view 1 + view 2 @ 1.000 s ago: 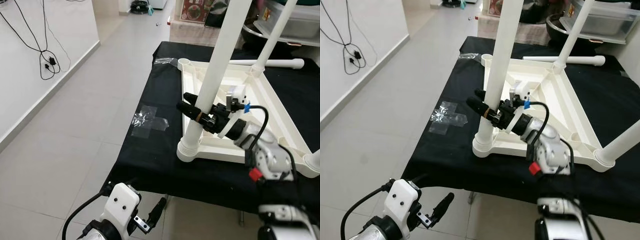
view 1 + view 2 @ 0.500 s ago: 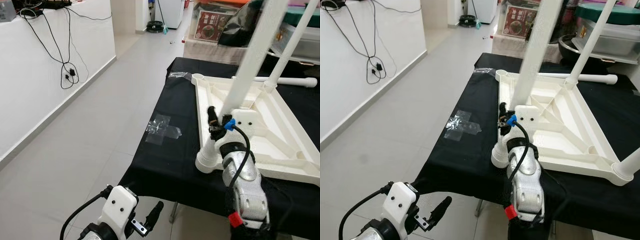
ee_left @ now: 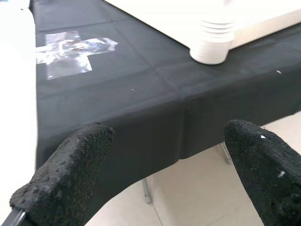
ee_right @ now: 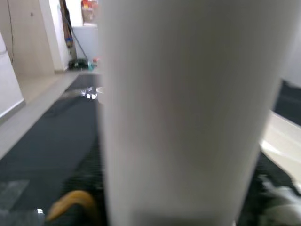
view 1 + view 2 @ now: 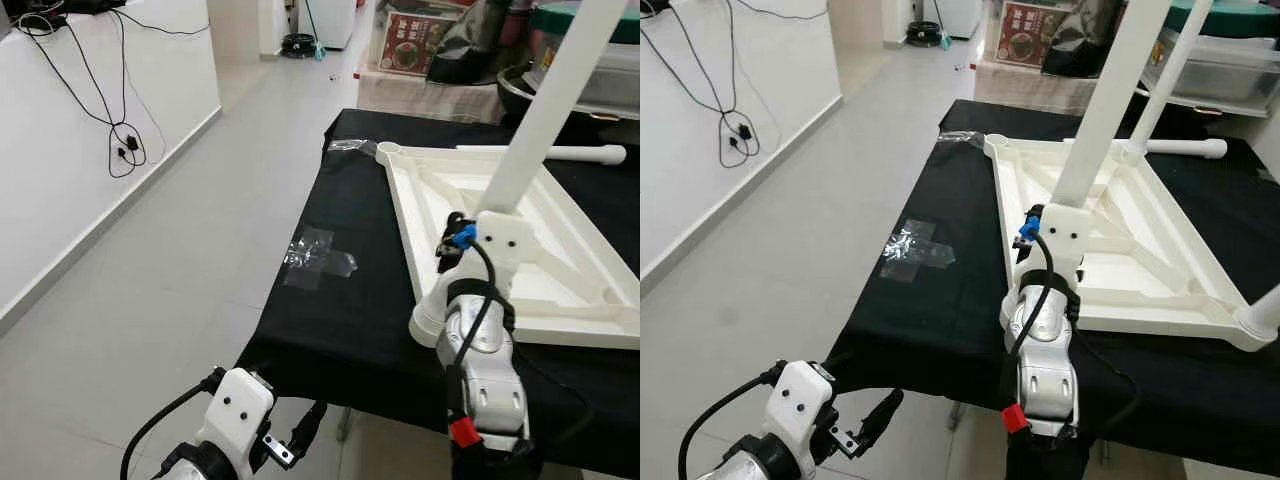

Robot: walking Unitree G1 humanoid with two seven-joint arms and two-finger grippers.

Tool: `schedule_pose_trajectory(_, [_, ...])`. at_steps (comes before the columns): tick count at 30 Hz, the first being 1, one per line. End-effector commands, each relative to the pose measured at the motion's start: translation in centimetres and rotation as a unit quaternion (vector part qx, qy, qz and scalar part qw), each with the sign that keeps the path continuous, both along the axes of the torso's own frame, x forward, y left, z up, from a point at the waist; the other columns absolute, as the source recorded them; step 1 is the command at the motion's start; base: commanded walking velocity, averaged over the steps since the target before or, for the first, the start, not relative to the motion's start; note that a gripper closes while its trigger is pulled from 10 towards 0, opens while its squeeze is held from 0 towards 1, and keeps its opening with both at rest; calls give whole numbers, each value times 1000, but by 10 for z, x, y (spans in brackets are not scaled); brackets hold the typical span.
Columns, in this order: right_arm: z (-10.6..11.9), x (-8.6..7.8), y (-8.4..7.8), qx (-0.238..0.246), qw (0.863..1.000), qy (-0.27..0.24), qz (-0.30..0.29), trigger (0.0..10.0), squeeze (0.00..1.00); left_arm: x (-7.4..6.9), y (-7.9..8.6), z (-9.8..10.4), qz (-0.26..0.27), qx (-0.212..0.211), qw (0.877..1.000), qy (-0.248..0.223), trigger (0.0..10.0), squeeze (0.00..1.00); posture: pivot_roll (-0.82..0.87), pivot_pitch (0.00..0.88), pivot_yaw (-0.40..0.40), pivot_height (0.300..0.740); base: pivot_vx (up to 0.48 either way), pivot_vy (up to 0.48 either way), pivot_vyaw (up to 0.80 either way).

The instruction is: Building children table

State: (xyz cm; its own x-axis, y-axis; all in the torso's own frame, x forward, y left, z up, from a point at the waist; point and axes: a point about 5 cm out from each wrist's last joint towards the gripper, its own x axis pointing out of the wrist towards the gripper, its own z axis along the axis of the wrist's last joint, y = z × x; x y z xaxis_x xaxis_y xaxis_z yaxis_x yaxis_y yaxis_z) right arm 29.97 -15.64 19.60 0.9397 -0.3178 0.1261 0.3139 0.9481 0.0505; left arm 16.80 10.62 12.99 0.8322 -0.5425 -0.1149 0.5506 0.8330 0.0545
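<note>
Right gripper (image 5: 452, 250) now square in front of the leg (image 5: 540, 110)
Arm has swung from the side to centre frame, fingers apparently clamped on the leg seated in the upturned tabletop (image 5: 560, 230); left gripper (image 3: 160, 179) open, low left

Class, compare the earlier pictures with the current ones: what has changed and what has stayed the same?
The right gripper swung from reaching across the table leg to pointing straight ahead at it, keeping hold. The left gripper stayed low and open, and the upturned tabletop stayed on the black cloth.

Grey tiled floor (image 5: 150, 260), white wall (image 5: 60, 150)
</note>
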Motion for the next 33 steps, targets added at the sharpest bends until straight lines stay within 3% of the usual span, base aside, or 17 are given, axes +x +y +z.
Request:
schedule_pose_trajectory(1, [2,3,6,26,999,-15,28,10000,965,0,-1,-3,-2,0,1000,7,10000,0,118,111,-88,740,0,0,0])
schedule_pose_trajectory(2, [1,4,6,32,998,-17,50,10000,0,0,-1,-3,-2,-1,1000,7,10000,0,118,110,-89,740,0,0,0])
schedule_pose_trajectory(5, [0,9,6,45,990,-28,131,10000,0,0,-2,-3,-2,-2,1000,7,10000,0,115,112,-89,740,0,0,0])
schedule_pose_trajectory(8, [0,12,2,28,958,-43,282,10000,0,0,-2,-3,0,-3,1000,6,10000,0,116,110,-95,740,0,0,0])
schedule_pose_trajectory(9, [0,12,2,28,958,-43,282,10000,0,0,-2,-3,0,-3,1000,6,10000,0,116,110,-95,740,0,0,0])
schedule_pose_trajectory(15, [-1,20,-12,56,855,29,515,10000,0,1,-2,-3,1,-5,1000,6,10000,0,115,108,-96,740,0,0,0])
schedule_pose_trajectory(16, [-1,20,-12,56,855,29,515,10000,0,1,-2,-3,1,-5,1000,6,10000,0,115,108,-96,740,0,0,0])
schedule_pose_trajectory(18, [8,32,-12,36,826,38,562,10000,0,1,-2,-3,-1,-3,1000,6,10000,0,128,105,-95,740,0,0,0])
schedule_pose_trajectory(21, [11,36,-12,28,821,39,570,10000,0,0,-2,-3,-2,-3,1000,7,10000,0,128,104,-96,740,0,0,0])
schedule_pose_trajectory(22, [18,43,-9,17,785,28,618,10000,0,0,-2,-3,-1,-2,1000,6,10000,0,129,104,-100,740,0,0,0])
schedule_pose_trajectory(23, [18,43,-9,17,785,28,618,10000,0,0,-2,-3,-1,-2,1000,6,10000,0,129,104,-100,740,0,0,0])
schedule_pose_trajectory(24, [21,45,-7,6,744,27,667,10000,0,-1,-2,-2,0,-2,1000,6,10000,0,146,114,-105,740,0,0,0])
schedule_pose_trajectory(29, [21,49,-6,-12,716,36,697,10000,0,-2,-1,-2,2,-1,1000,6,10000,0,153,119,-104,740,0,0,0])
schedule_pose_trajectory(30, [21,51,-5,-17,712,39,701,7608,0,-2,-1,-1,2,-1,1000,6,10000,0,161,124,-106,740,0,0,0])
schedule_pose_trajectory(31, [20,51,-5,-20,709,42,704,7608,0,-3,-1,-1,2,-1,1000,6,10000,0,161,124,-106,740,0,0,0])
schedule_pose_trajectory(32, [21,53,-4,-19,709,39,704,0,0,-3,-1,-1,2,-1,1000,6,10000,0,158,124,-102,740,0,0,0])
schedule_pose_trajectory(33, [21,53,-4,-19,709,39,704,0,0,-3,-1,-1,2,-1,1000,6,10000,0,158,124,-102,740,0,0,0])
